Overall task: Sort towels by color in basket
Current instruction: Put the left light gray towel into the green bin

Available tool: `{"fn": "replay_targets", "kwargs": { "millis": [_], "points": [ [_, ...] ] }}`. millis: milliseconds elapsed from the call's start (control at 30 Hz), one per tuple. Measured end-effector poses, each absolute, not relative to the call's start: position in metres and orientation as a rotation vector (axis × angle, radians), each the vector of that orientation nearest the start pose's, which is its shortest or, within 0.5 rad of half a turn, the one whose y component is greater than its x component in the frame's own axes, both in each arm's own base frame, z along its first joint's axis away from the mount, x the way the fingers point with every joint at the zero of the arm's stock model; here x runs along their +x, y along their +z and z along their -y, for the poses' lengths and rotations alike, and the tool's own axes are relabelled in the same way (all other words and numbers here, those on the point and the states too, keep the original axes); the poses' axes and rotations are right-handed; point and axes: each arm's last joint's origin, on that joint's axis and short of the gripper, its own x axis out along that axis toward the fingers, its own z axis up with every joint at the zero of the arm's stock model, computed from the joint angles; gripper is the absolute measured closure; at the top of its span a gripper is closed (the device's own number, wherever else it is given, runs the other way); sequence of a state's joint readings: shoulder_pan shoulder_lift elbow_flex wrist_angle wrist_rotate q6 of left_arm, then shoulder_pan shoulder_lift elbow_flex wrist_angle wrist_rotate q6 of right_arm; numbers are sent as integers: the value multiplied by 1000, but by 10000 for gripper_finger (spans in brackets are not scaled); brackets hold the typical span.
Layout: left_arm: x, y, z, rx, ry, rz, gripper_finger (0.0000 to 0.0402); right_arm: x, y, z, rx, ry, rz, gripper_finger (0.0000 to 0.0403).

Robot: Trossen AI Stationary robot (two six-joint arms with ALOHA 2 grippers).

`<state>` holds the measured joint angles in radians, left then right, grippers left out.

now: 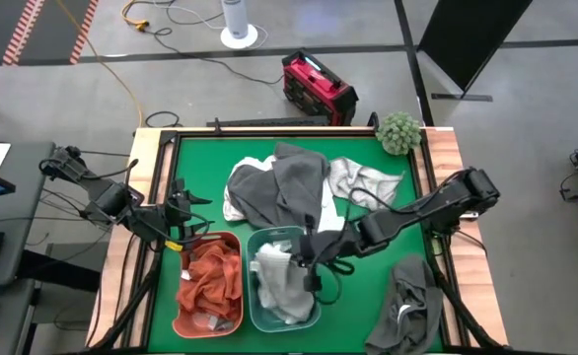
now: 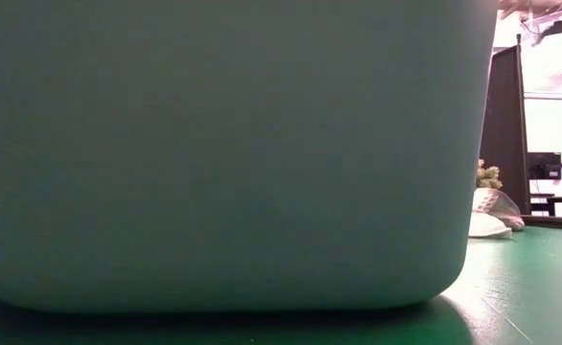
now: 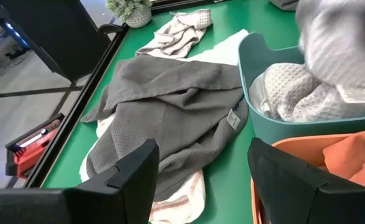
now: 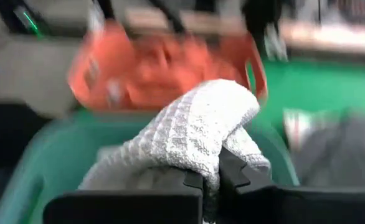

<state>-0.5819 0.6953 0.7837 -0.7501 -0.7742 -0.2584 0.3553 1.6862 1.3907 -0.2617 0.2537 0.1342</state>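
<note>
A teal basket (image 1: 314, 316) holding light grey towels (image 1: 281, 286) stands at the table's near edge. An orange basket (image 1: 179, 314) of rust-orange towels (image 1: 210, 276) stands to its left. My right gripper (image 1: 314, 258) hovers over the teal basket's far right corner, shut on a light grey waffle towel (image 4: 195, 130). My left gripper (image 3: 201, 180) waits open above the orange basket's far left corner, holding nothing. A pile of dark grey towels (image 1: 284, 182) lies on a white towel (image 1: 232, 205) at the table's middle. My right gripper pinches a bunched fold of the light grey towel (image 4: 215, 163) between its two fingers. The cloth bulges up over the fingertips. The fingers slant down from the table's right side. The towel hangs over the teal basket (image 3: 257, 68); whether its lower end rests inside, I cannot tell.
A light grey plaid towel (image 1: 366, 182) lies at the far right beside a round green potted plant (image 1: 399, 131) in the corner. Another dark grey towel (image 1: 412, 301) lies bunched at the near right. The teal basket's wall (image 2: 223, 144) fills the low view.
</note>
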Motion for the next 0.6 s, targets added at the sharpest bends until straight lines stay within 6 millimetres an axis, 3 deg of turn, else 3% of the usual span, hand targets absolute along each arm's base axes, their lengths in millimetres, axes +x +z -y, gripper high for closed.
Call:
{"fn": "replay_targets", "kwargs": {
  "millis": [233,500,600],
  "points": [
    [117,300,52,156,249,-480,166,380,264,-119,23,-40,-655,373],
    [117,300,52,152,250,-480,166,407,209,-108,35,-34,-769,357],
    [117,300,52,153,250,-480,166,411,198,-103,35,-48,-798,346]
  ]
}}
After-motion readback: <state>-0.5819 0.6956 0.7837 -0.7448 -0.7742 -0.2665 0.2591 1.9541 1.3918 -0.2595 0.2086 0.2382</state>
